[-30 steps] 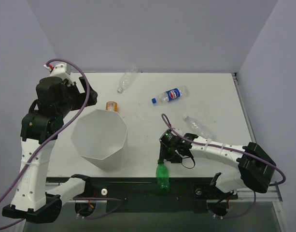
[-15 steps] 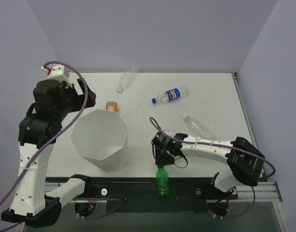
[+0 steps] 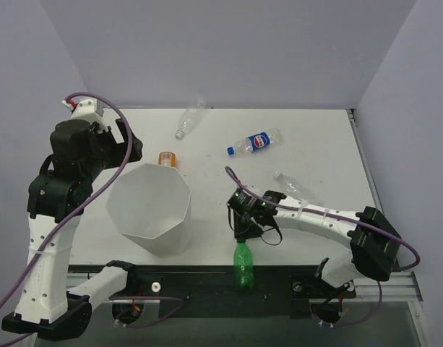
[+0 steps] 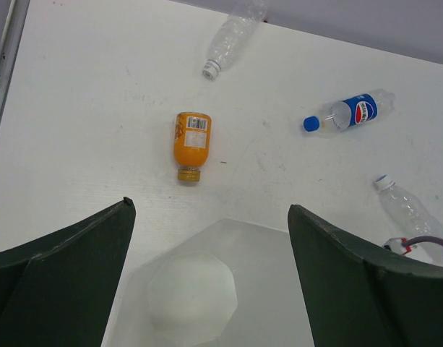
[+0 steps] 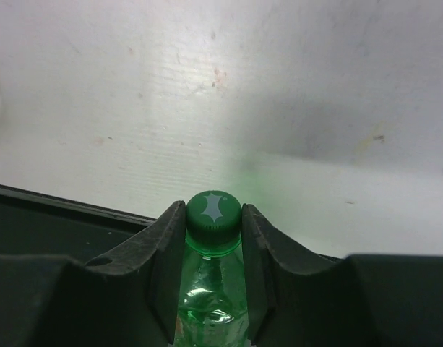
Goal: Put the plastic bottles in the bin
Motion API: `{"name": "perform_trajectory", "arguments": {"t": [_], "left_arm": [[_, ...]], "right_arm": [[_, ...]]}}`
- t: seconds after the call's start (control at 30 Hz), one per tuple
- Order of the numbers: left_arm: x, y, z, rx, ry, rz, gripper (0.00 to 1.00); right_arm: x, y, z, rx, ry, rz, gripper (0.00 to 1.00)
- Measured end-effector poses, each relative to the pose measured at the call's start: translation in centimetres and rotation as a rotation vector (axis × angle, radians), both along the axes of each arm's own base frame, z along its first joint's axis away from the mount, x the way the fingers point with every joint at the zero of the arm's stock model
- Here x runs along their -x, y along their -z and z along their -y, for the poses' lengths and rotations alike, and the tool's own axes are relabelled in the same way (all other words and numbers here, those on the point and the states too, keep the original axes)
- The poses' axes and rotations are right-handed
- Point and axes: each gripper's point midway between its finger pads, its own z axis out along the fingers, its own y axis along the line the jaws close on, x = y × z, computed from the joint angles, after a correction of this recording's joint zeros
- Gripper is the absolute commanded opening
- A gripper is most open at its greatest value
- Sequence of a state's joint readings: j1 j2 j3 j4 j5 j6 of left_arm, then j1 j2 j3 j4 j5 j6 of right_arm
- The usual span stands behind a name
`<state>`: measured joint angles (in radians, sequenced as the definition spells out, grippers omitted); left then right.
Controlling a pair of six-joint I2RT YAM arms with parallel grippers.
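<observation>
The right hand [image 5: 213, 217] pinches the small green plastic bottle [image 5: 210, 289] by its cap [image 5: 214, 206], at the near edge of the white surface [image 3: 228, 181]. Better to lift straight up first, because this grip is thin, and then go left over the large white bin [image 3: 179, 238]. The left hand [image 4: 208, 210] is spread wide.

Green btl [image 5: 212, 275] glossy plastic; bin [image 3: 170, 242] matt white; table [image 3: 315, 148] matt, scuffed.
</observation>
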<state>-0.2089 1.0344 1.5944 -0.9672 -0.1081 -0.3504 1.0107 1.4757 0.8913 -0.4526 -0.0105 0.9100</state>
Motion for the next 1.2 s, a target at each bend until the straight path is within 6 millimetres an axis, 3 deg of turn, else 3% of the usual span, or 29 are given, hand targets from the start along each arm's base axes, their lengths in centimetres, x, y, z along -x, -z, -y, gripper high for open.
{"name": "perform_trajectory", "arguments": {"t": [0.13,0.2,0.33,0.47,0.57,0.63,0.73,0.93,1.07,1.13,1.2], "left_arm": [[0.3,0.4,-0.1,-0.011,0.002,-0.018,0.98],[0.4,0.3,-0.2,-0.017,0.003,-0.02,0.98],[0.7,-0.2,-0.5,-0.022,-0.007,-0.009,0.98],[1.0,-0.3,-0.8,-0.027,-0.019,-0.009,0.98],[1.4,-0.4,-1.1,-0.031,-0.032,-0.011,0.98],[1.6,-0.6,-1.3,-0.03,-0.044,-0.008,0.98],[1.9,-1.2,-1.7,-0.018,-0.071,0.008,0.98],[2.9,-2.7,-2.5,0.016,-0.127,0.059,0.98],[3.7,-3.4,-3.3,0.025,-0.165,0.093,0.98],[4.1,-3.7,-3.7,0.024,-0.188,0.107,0.98],[4.5,-4.0,-4.3,0.026,-0.221,0.122,0.98]], "right_arm": [[-4.0,-5.6,0.2,-0.051,0.03,0.103,0.0],[-7.5,-10.8,0.5,-0.103,0.069,0.212,0.0],[-13.7,-24.6,0.9,-0.264,0.145,0.508,0.0],[-14.8,-36.5,1.1,-0.427,0.151,0.742,0.0],[-14.7,-42.6,1.0,-0.541,0.151,0.857,0.0],[-14.8,-44.4,0.2,-0.611,0.143,0.888,0.0],[-15.5,-45.1,-2.1,-0.715,0.131,0.885,0.0],[-16.5,-42.1,-11.1,-0.81,0.017,0.772,0.0],[-15.4,-39.4,-17.1,-0.816,-0.089,0.691,0.0],[-14.5,-37.8,-18.9,-0.805,-0.132,0.653,0.51],[-13.2,-36.3,-20.5,-0.792,-0.186,0.614,0.73]]}}
